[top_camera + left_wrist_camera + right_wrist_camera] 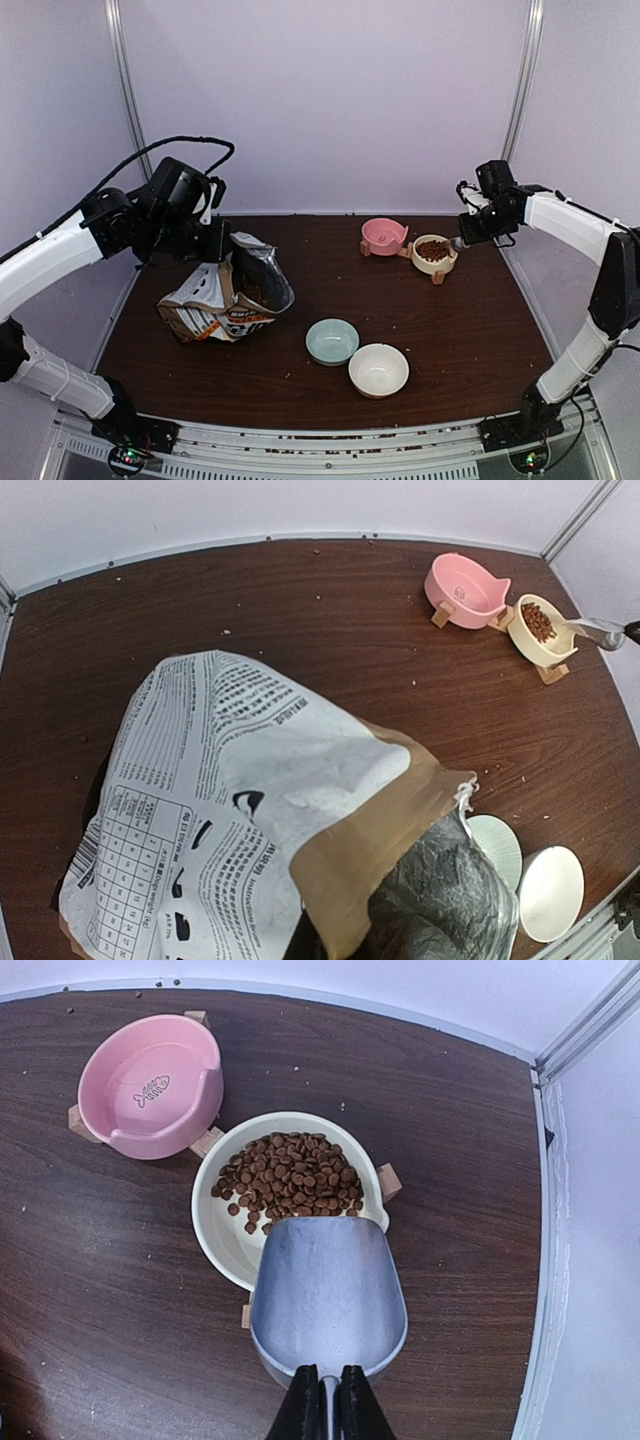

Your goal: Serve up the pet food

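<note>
The pet food [290,1175] lies as a loose heap of brown kibble in a cream bowl [222,1245] on a wooden stand at the back right [433,249]. My right gripper [328,1410] is shut on the handle of a metal scoop [328,1295]. The scoop is empty and its lip reaches over the bowl's near rim. On the left, the printed paper food bag [225,295] stands with its mouth open. My left gripper [217,243] is at the bag's top edge, shut on it. In the left wrist view the bag [230,800] hides the fingers.
An empty pink bowl [384,235] on a wooden stand sits just left of the cream bowl. A pale green bowl [332,341] and a white bowl [378,370] stand near the table's front middle. Crumbs dot the dark wooden table [450,330]. Walls enclose three sides.
</note>
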### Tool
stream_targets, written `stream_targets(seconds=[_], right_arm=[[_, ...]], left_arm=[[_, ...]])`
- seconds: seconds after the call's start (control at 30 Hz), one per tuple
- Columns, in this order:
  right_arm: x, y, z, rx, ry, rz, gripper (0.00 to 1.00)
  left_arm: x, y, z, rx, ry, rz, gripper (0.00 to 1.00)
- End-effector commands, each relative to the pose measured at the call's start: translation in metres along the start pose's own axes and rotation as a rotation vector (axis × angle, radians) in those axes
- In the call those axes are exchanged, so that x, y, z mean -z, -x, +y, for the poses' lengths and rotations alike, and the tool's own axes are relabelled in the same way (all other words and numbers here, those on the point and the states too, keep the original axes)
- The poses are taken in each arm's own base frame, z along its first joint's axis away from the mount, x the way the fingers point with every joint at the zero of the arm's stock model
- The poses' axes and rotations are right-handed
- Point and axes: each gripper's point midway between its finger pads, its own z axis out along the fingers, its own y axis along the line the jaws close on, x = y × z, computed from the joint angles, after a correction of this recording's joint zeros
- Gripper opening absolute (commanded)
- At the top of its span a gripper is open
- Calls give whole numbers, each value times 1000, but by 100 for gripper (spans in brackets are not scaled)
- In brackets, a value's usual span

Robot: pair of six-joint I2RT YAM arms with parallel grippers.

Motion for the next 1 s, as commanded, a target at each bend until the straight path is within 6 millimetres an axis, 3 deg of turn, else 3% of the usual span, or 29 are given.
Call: stream_targets(seconds=[0.0,0.1,0.23,0.33,0.47,0.53,0.63,0.77,0.83,0.97], right_arm=[[17,17,-5,26,-8,-51,0],[40,33,13,62,84,-156,0],[81,42,60,131,315,-326,0],[116,31,103,193,497,-430,0],[171,-1,174,318,747,-507,0],[201,-14,202,361,850,-545,0],[230,-30,236,382,990,-561,0],[240,-41,272,434,1072,-530,0],[232,-48,289,467,1085,-492,0],[209,-79,321,633,1034,-347,0]], left_arm=[[21,32,-17,1,-103,-132,0],[23,36,-31,-44,-162,-124,0],[20,41,-60,-94,-254,-119,0],[18,42,-74,-112,-287,-110,0],[17,40,-83,-134,-311,-99,0],[16,38,-86,-143,-320,-89,0],[15,35,-90,-154,-334,-81,0],[15,27,-100,-183,-368,-69,0],[12,20,-103,-192,-374,-54,0],[4,4,-105,-216,-364,-21,0]])
